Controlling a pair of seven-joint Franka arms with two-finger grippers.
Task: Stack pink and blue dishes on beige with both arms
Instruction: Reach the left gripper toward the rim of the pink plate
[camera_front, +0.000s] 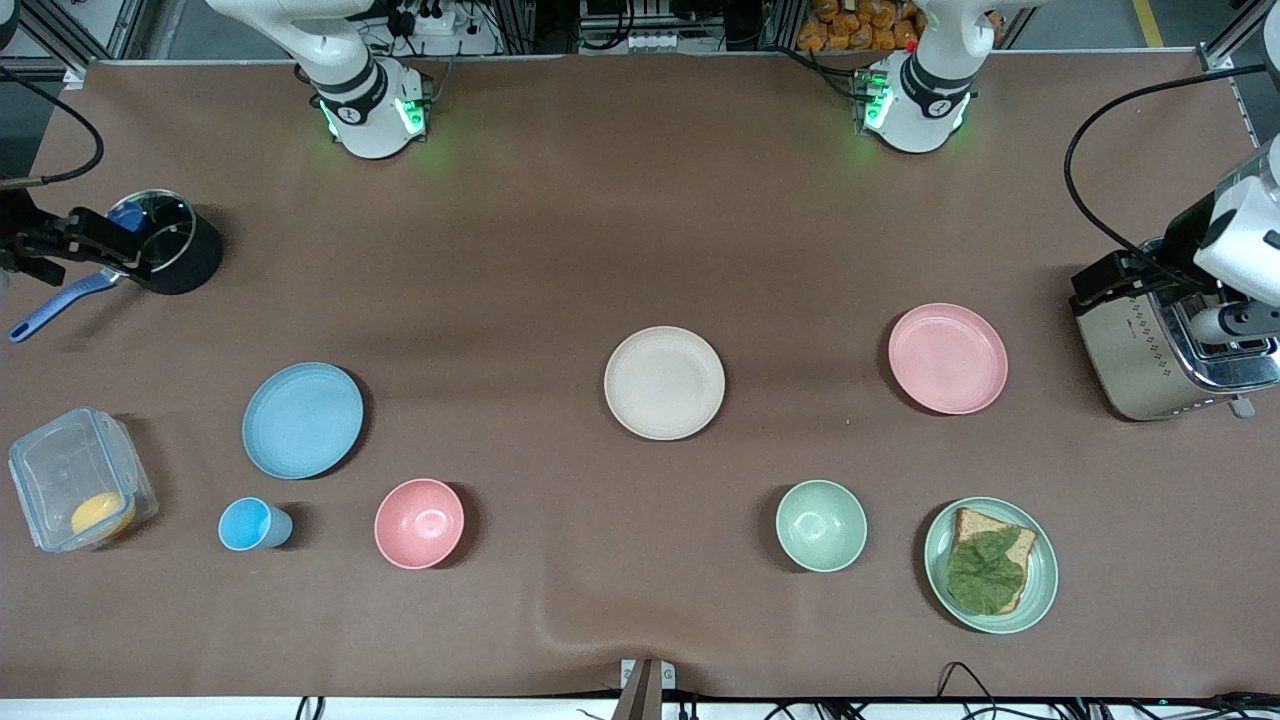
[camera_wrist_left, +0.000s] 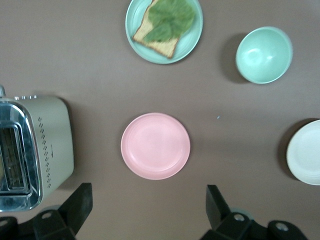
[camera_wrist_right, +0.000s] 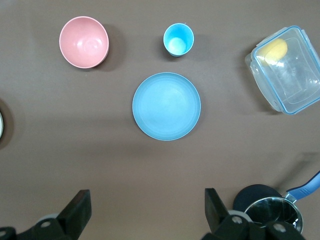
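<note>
- left gripper (camera_wrist_left: 147, 205) hangs wide open and empty over the table beside the toaster (camera_front: 1150, 345), fingers either side of the pink plate (camera_wrist_left: 155, 145) in its wrist view, so that looks like its pick.
- right gripper (camera_wrist_right: 145, 207) is just as wide open, holding nothing, up by the saucepan (camera_front: 165, 245) with the blue plate (camera_wrist_right: 166, 106) in its wrist view.
- beige plate (camera_front: 664, 382) sits bare mid-table between the two, a sensible shared drop spot for both arms.
- pink plate lies toward the left arm's end, blue plate toward the right arm's end, each well apart from the beige plate.
- nothing stacked yet; i'd say both arms are poised to descend.
</note>
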